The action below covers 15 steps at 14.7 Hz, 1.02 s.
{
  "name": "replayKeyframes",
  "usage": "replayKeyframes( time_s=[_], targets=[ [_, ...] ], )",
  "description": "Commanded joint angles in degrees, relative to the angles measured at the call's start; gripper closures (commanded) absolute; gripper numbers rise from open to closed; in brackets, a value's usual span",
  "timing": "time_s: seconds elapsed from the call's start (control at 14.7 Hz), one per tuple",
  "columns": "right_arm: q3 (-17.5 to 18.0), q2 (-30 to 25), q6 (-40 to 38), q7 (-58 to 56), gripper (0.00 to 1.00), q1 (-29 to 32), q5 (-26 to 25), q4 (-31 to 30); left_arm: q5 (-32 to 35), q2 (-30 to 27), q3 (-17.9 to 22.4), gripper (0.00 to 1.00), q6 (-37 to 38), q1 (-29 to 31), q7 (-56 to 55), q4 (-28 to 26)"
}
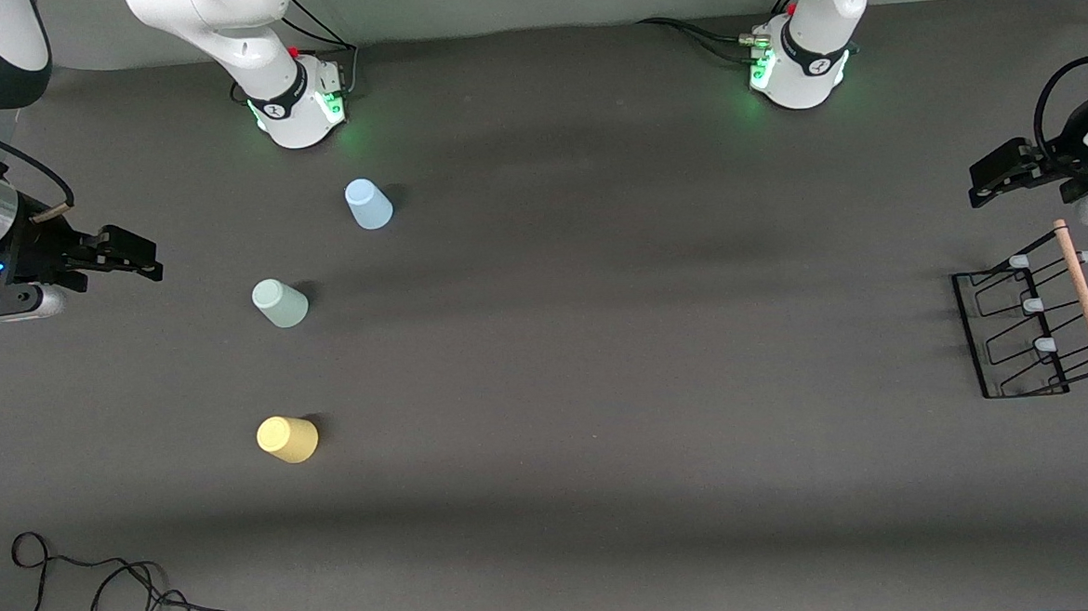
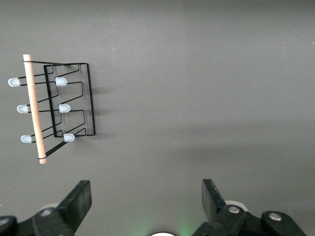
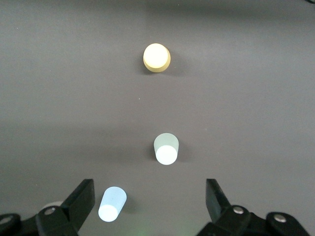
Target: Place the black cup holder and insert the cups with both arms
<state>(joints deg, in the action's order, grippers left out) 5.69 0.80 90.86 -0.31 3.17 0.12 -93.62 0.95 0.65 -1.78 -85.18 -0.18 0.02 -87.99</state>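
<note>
Front view: three upturned cups [image 1: 279,303], one black cup holder [image 1: 1038,321]; left gripper [image 2: 145,201] and right gripper [image 3: 150,201] spread wide, holding nothing.

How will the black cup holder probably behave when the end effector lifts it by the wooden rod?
The black cup holder is thin open wire, so probably light and stiff. Its wooden rod runs along one side, so gripped there it may swing or tilt.
</note>
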Motion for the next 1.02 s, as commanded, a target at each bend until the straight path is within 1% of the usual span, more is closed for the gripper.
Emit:
replayKeyframes(
  time_s=[0.0, 0.68, 0.81, 0.88, 0.95],
  targets=[
    [-0.4, -0.6, -0.3, -0.5, 0.0, -0.7, -0.5, 0.1, 0.3, -1.0, 0.2, 0.0, -0.2, -0.5, -1.1, -0.9],
    [-0.3, -0.5, -0.7, -0.5, 0.0, -0.8, -0.6, 0.2, 0.7, -1.0, 0.2, 0.0, -0.3, -0.2, -1.3, -1.5],
    [-0.3, -0.5, -0.7, -0.5, 0.0, -0.8, -0.6, 0.2, 0.7, -1.7, 0.8, 0.0, -2.8, 0.3, -0.3, -4.5],
    [-0.3, -0.6, -0.7, -0.5, 0.0, -0.8, -0.6, 0.1, 0.9, -2.4, 2.0, 0.0, -3.8, 1.4, 0.3, -6.1],
    [-0.3, -0.6, -0.7, -0.5, 0.0, -0.8, -0.6, 0.1, 1.1, -2.9, 2.7, 0.0, -4.9, 2.8, 3.4, -7.6]
  ],
)
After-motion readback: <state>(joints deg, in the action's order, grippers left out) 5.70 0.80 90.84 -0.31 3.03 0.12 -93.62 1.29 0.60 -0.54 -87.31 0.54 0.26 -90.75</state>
